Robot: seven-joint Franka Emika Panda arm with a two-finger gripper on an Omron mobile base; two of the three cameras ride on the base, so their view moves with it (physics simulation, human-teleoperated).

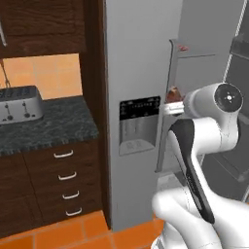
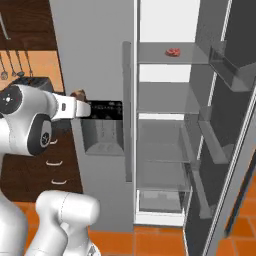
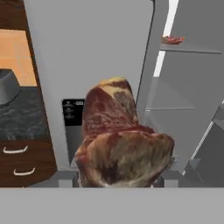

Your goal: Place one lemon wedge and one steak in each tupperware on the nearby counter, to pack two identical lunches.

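A tall grey double-door refrigerator [image 2: 100, 60] stands directly ahead of the gripper [image 3: 124, 173], its right-hand door swung open on pale shelves off to the gripper's right, its closed left door carrying a black dispenser panel [image 1: 139, 108] just beyond the fingertips. To the gripper's left runs the long black stone-look counter with grey marbling [image 1: 46, 126], set over dark brown wooden drawers with curved silver handles [image 1: 65, 175] and carrying a silver toaster [image 1: 19, 103]; no tupperware can be made out on the stretch in sight. Between the fingers sits a thick slab of raw steak, red-brown and marbled with a pale yellow fat cap [image 3: 120, 140], clasped from both sides and rearing up in front of the hand camera. A second small red steak [image 2: 173, 52] lies on an upper fridge shelf, up and to the right of the gripper, well apart from it. The held cut looks soft, dense and likely slick, so it may sag or slide if squeezed only at an edge; a hold across its thick middle, as appears here, seems the safer purchase for the carry to the counter.
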